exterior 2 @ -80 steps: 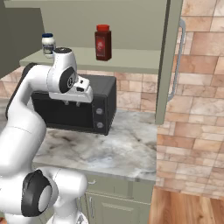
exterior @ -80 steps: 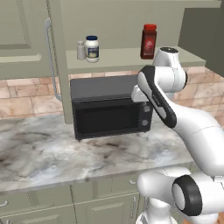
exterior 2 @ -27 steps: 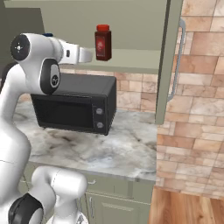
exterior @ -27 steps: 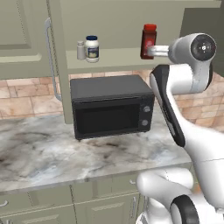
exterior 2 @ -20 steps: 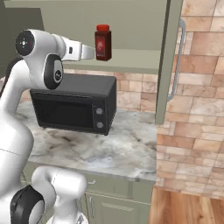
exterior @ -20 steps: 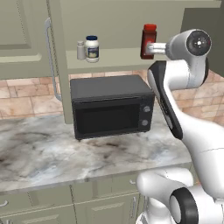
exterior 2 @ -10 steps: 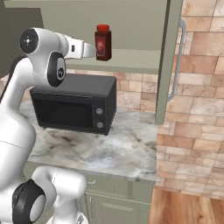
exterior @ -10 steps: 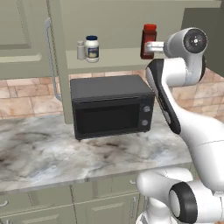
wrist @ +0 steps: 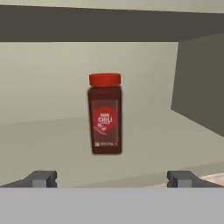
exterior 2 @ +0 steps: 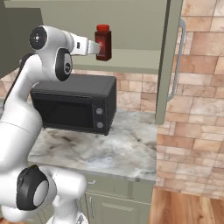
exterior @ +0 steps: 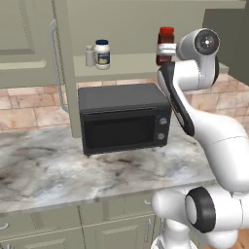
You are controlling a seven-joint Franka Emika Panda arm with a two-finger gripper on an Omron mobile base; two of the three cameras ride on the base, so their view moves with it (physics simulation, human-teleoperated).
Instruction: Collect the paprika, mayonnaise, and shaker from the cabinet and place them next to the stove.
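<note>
Your tool (wrist: 112, 178) is up at the cabinet (exterior: 146, 29) shelf, jaws spread wide, nothing grabbed.
Left to right on that shelf you've got the shaker (exterior: 89, 56), the mayonnaise (exterior: 102, 54) right beside it, then the paprika (exterior: 166, 44) standing upright well apart, dead ahead of the tool, above the microwave (exterior: 124, 116) on the desk (exterior: 58, 170).

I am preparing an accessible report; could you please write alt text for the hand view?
A tall dark red paprika bottle with a bright red cap stands upright on the olive cabinet shelf, centred ahead of the open hand. The two dark fingertips sit wide apart, not touching the bottle.
</note>
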